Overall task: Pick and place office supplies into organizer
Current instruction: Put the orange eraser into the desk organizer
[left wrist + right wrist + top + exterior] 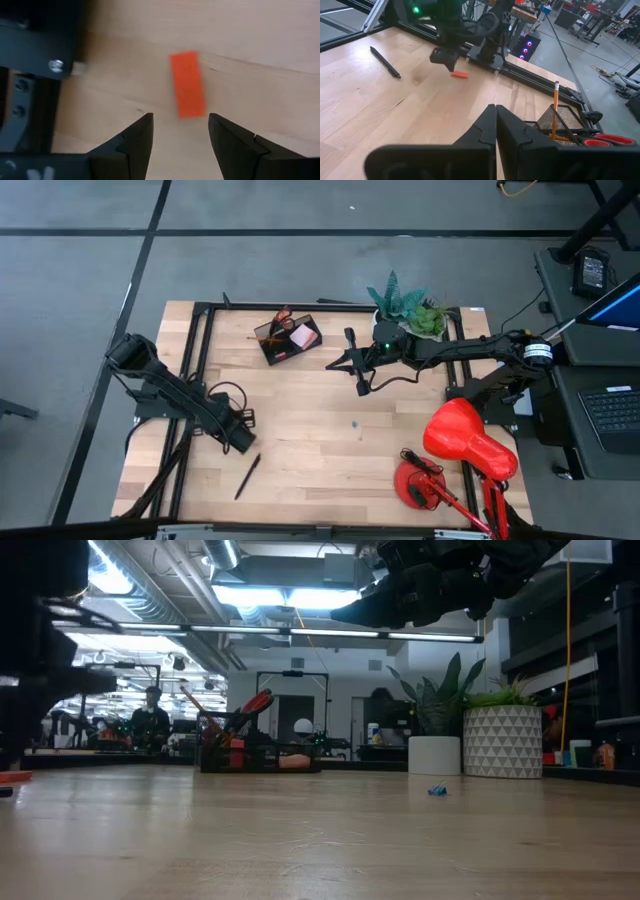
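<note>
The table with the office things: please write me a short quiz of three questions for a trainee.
1. True or false: the left gripper is open above the orange eraser.
2. Which item lies loose on the table nearest the left arm? A) black pen B) scissors C) sticky notes
3. Fill in: the right gripper is ____ and holds nothing.

Key
1. True: its two fingers stand apart, with the eraser just ahead of them.
2. A: the scissors and the sticky notes are already in the organizer.
3. Shut.
</note>
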Available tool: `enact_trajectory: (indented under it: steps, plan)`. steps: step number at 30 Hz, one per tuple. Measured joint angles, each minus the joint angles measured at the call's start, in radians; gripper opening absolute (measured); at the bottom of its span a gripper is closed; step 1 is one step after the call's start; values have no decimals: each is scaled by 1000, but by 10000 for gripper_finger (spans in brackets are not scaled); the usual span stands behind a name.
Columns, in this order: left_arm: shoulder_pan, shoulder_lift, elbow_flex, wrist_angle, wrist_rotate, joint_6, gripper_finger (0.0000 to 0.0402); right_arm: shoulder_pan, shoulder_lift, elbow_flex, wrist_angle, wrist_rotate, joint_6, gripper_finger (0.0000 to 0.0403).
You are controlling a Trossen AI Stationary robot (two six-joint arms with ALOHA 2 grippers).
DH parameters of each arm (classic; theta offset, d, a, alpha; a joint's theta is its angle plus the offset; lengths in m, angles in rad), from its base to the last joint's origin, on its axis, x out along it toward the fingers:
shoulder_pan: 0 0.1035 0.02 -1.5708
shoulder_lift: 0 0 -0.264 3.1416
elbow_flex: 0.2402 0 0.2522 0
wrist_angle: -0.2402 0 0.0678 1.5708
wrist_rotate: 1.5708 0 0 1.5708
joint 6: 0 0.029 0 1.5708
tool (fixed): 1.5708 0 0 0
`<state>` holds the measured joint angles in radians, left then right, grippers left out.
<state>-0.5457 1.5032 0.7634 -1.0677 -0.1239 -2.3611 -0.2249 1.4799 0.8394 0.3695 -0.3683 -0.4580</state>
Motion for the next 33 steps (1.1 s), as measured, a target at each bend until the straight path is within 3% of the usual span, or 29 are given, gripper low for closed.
enact_trajectory:
  steps: [25,33]
  plan:
    - [104,0,-36,25,11,76,187,0,0,0,0,0,0,10]
    - [123,-11,-133,158,11,102,187,0,0,0,0,0,1,10]
